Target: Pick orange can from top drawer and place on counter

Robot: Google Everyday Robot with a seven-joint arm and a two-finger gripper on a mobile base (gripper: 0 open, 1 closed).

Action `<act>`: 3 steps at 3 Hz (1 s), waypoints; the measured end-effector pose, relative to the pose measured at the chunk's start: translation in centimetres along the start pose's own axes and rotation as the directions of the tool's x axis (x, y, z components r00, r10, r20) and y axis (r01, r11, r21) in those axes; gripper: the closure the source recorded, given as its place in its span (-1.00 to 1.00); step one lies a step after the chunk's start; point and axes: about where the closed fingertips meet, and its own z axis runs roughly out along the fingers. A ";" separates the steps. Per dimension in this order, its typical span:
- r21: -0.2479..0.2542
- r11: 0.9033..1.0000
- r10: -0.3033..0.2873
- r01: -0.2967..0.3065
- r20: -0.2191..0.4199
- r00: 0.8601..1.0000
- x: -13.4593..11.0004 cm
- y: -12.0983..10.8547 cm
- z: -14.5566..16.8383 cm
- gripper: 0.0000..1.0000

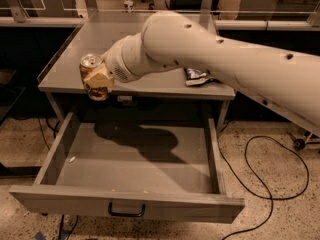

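Note:
The orange can [90, 64] has a silver top with a pull tab and is held upright in my gripper [98, 80]. The gripper is shut on the can's body. It hangs at the front left edge of the counter [100, 39], just above the rim level. The top drawer [125, 204] is pulled wide open below, with a small black handle [126, 213] at the middle of its front. The drawer's inside holds only a small pale speck at the left. My white arm crosses the counter from the right and hides its middle.
A crumpled dark snack bag [199, 75] lies on the counter's right front, partly under my arm. A black cable [260, 184] loops on the speckled floor at the right. Other desks and chair legs stand behind the counter.

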 end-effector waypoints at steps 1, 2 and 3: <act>-0.013 1.000 -0.005 0.005 0.036 0.999 -2.3 -1.9 0.7 1.00; -0.050 0.998 -0.025 0.028 0.064 0.998 -4.9 -4.1 2.9 1.00; -0.042 0.999 -0.028 0.031 0.082 0.996 -6.0 -4.7 2.7 1.00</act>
